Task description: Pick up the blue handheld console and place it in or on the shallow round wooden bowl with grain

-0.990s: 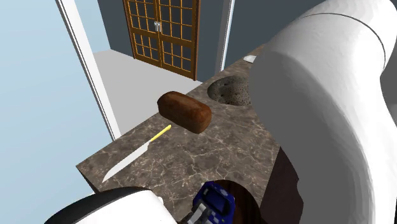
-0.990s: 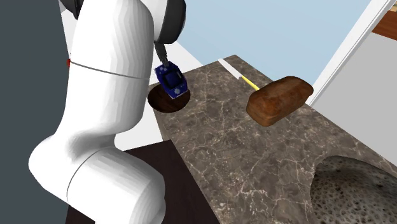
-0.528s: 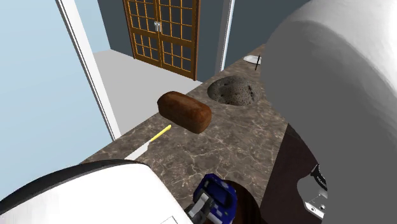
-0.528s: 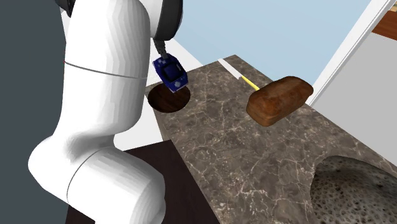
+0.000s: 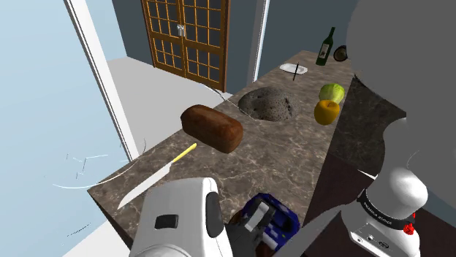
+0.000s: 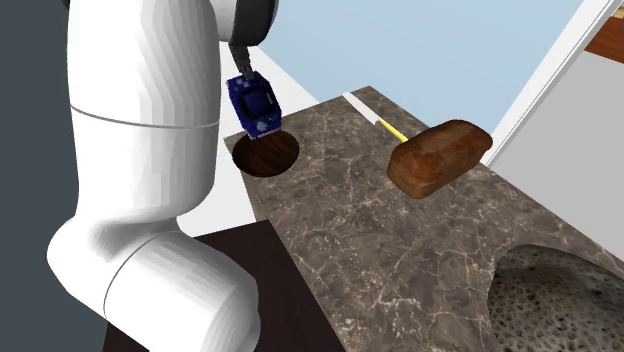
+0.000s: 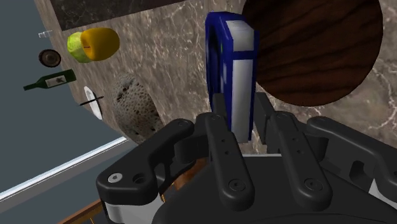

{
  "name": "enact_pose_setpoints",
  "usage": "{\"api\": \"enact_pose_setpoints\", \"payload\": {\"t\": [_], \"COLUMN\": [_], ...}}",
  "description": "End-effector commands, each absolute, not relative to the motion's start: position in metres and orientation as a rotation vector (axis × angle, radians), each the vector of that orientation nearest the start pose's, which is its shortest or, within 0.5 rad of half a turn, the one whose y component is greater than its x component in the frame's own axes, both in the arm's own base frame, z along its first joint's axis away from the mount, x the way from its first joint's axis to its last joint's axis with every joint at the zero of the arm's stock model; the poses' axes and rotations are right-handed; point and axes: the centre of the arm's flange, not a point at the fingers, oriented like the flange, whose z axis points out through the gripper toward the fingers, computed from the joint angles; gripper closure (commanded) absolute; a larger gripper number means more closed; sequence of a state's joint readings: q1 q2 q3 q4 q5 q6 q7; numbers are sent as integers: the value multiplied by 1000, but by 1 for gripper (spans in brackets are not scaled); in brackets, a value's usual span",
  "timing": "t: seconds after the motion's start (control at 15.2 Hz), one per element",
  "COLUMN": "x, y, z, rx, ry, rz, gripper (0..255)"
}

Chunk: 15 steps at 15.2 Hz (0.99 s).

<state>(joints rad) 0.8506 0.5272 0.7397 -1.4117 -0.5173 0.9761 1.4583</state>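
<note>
claw point(image 7: 243, 121): clamped narrow on the blue handheld console point(image 6: 252, 103), a black finger on each face
blue handheld console: on edge in the air, just above the bowl
shallow round dark wooden bowl point(image 6: 268, 156): at the left edge of the brown marbled stone tabletop point(image 6: 400, 250)
yellow-handled knife point(image 6: 375, 117): flat, right of the bowl
brown bread loaf point(image 6: 440, 155): just right of the knife
</note>
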Motion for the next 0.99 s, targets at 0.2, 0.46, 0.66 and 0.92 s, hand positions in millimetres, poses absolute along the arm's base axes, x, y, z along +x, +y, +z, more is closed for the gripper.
{"api": "enact_pose_setpoints", "payload": {"t": [0.2, 0.46, 0.66, 0.92], "x": [121, 121, 121, 121], "y": [557, 557, 557, 557], "z": [425, 404, 388, 367], "rx": [2302, 2302, 2302, 2302], "ry": [130, 130, 130, 130], "rz": [160, 160, 160, 160], "gripper": [255, 255, 255, 255]}}
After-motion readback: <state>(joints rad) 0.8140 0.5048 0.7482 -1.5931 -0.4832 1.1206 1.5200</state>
